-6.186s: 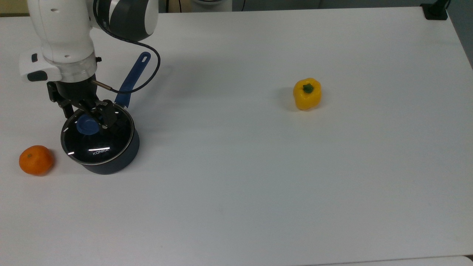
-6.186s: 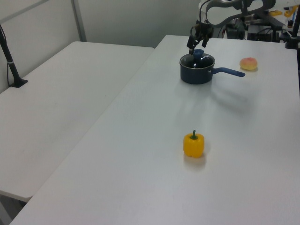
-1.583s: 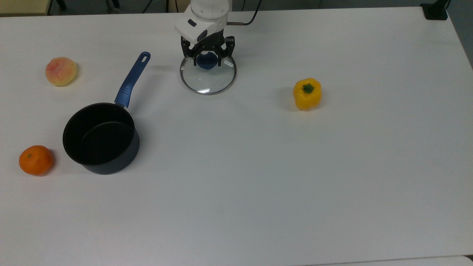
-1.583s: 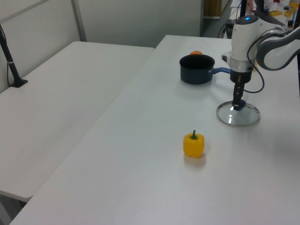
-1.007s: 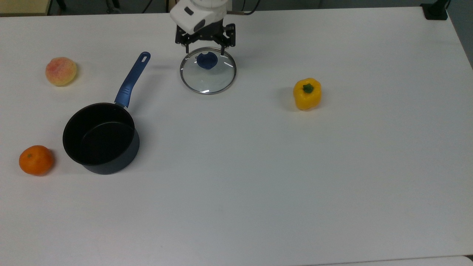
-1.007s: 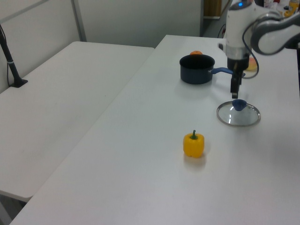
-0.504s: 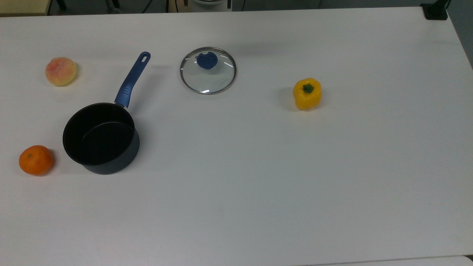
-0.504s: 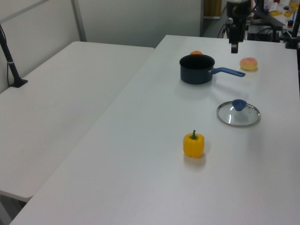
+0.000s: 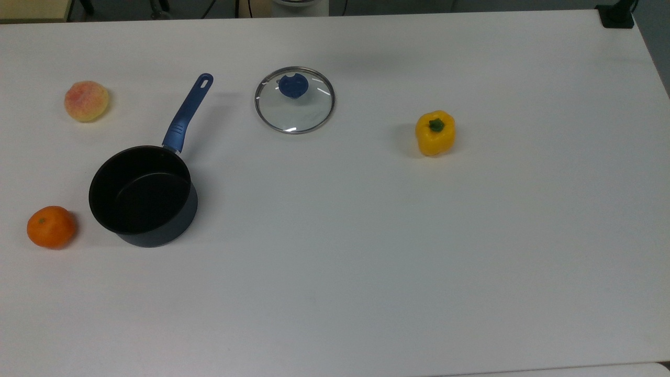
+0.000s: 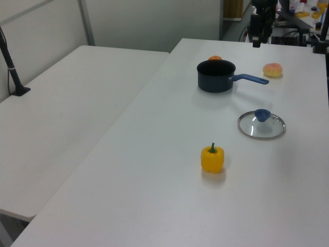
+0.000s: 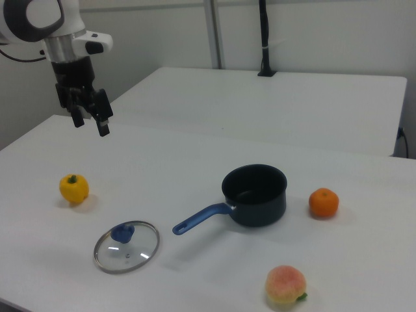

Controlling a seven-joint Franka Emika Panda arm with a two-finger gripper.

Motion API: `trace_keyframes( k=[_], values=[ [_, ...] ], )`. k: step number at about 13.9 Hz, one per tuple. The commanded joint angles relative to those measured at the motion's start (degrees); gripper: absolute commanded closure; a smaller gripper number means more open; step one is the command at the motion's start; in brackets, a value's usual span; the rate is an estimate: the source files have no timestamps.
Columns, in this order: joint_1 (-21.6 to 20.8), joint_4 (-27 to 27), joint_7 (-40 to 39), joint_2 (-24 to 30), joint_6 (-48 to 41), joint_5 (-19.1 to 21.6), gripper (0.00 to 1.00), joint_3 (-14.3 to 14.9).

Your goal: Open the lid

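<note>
The lid (image 9: 296,107), clear glass with a metal rim and a blue knob, lies flat on the white table, apart from the dark saucepan (image 9: 141,196). The saucepan stands uncovered, its long blue handle pointing toward the far edge in the top view. In the right view the lid (image 11: 127,246) rests near the front left, with the saucepan (image 11: 255,194) to its right. My gripper (image 11: 91,125) hangs high above the table, well behind the lid, open with nothing between its fingers. In the left view the gripper (image 10: 256,42) hovers beyond the saucepan (image 10: 216,76) and the lid (image 10: 261,125).
A yellow bell pepper (image 9: 435,133) sits to the lid's right in the top view. An orange (image 9: 51,226) lies at the saucepan's left and a peach (image 9: 86,101) sits farther back left. A black clamp (image 9: 616,15) marks the table's far right corner.
My gripper let go of the lid's knob, rose and drew back out of the top view. The lid has stayed on the table where it was set down.
</note>
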State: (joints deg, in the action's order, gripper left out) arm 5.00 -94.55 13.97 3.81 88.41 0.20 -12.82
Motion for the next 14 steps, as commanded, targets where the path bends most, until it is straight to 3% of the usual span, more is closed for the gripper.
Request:
trace_keyframes(
  k=[1, 4, 7, 8, 14],
  values=[
    [-0.52, 0.24, -8.39, 0.32, 2.72, 1.38, 0.0, 1.21],
    [-6.29, 0.07, -14.75, 0.41, 5.44, 2.53, 0.0, 10.15],
    [-10.51, -0.2, -14.76, -0.46, 8.7, 1.91, 0.0, 15.0],
    [-10.62, -0.28, -14.76, -0.47, 8.79, 2.69, 0.0, 16.07],
    [-10.54, -0.37, -14.58, -0.2, 8.62, 2.7, 0.0, 15.72]
  ],
)
